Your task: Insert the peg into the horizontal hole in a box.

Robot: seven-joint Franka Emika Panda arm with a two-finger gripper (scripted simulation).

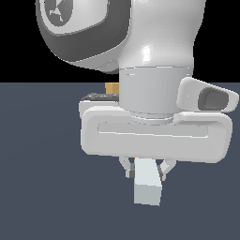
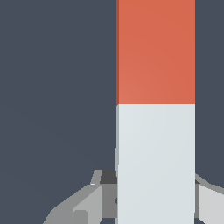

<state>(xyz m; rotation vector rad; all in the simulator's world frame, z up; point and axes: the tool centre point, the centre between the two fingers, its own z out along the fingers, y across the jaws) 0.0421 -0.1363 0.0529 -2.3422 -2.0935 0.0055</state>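
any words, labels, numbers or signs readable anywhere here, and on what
None can be read in either view.
The peg is plain orange-red and pale grey-white, unmarked.
The gripper and its white body carry no label.
The box shows only a tan sliver behind the arm, with no marking visible.
The dark floor is bare of signs.

Your Panda arm filled the exterior view, wrist vertical and hand pointing straight down, its broad white palm housing level. The gripper (image 1: 146,171) sat below that housing with jaws drawn in against the peg (image 1: 148,187), clamping its pale half. In the wrist view one grey finger (image 2: 94,199) flanked each side.
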